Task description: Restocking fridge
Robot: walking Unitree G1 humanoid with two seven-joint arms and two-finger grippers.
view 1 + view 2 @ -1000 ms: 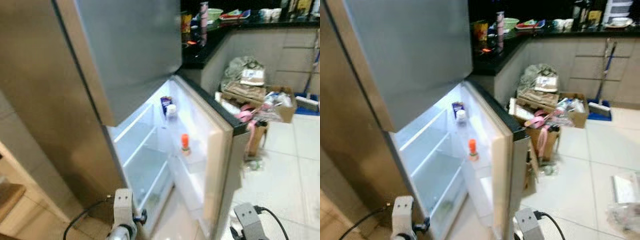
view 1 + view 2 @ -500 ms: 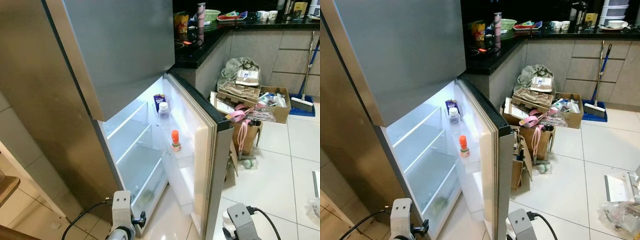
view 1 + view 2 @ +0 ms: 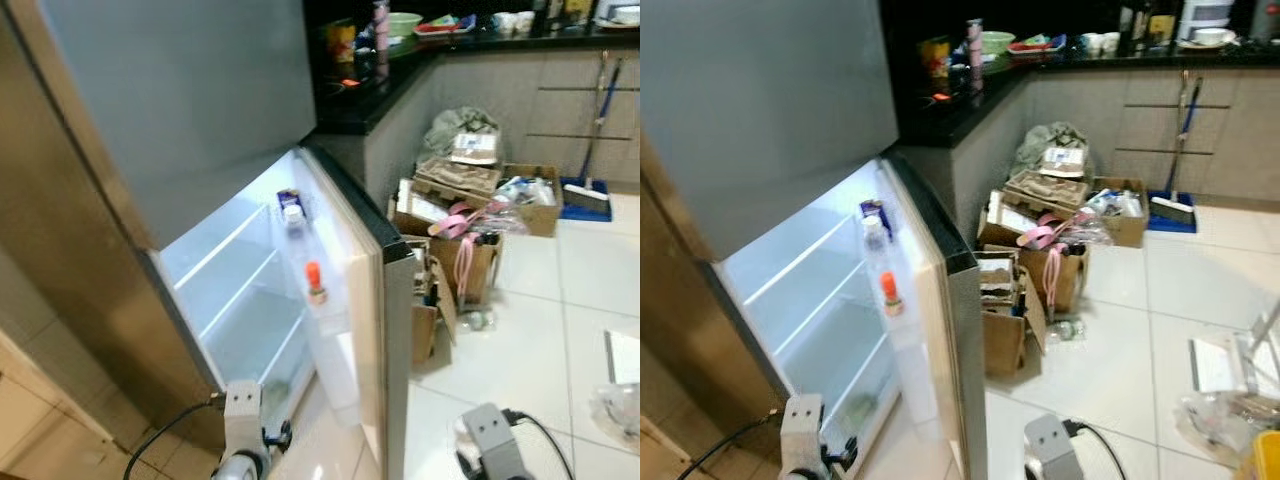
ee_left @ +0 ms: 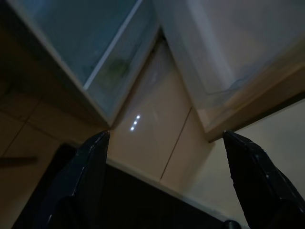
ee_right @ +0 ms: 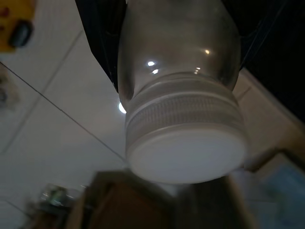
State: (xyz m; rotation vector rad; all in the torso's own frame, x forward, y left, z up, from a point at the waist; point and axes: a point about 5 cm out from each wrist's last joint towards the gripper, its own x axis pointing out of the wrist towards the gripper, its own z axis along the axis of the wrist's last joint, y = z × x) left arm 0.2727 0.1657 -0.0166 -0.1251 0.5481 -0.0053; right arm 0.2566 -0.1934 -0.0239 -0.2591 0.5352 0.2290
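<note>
Fridge (image 3: 120, 180) door (image 3: 385, 330) edge, floor (image 3: 520, 350) beside

1 fridge (image 3: 150, 150) is standing w/ its lower door (image 3: 375, 330) hanging open, and that door is carrying 3 items: 1 blue carton (image 3: 288, 198), 1 white-capped bottle (image 3: 293, 214) and 1 orange-capped bottle (image 3: 315, 283). Inside, 3 glass shelves (image 3: 225, 275) are showing. 1 white-lidded jar (image 5: 183, 109) is showing in the right wrist view, 1 broom (image 3: 590, 150) is leaning by the counter (image 3: 420, 45), and approx. 3 cardboard boxes (image 3: 460, 255) are sitting on the floor (image 3: 530, 350).
</note>
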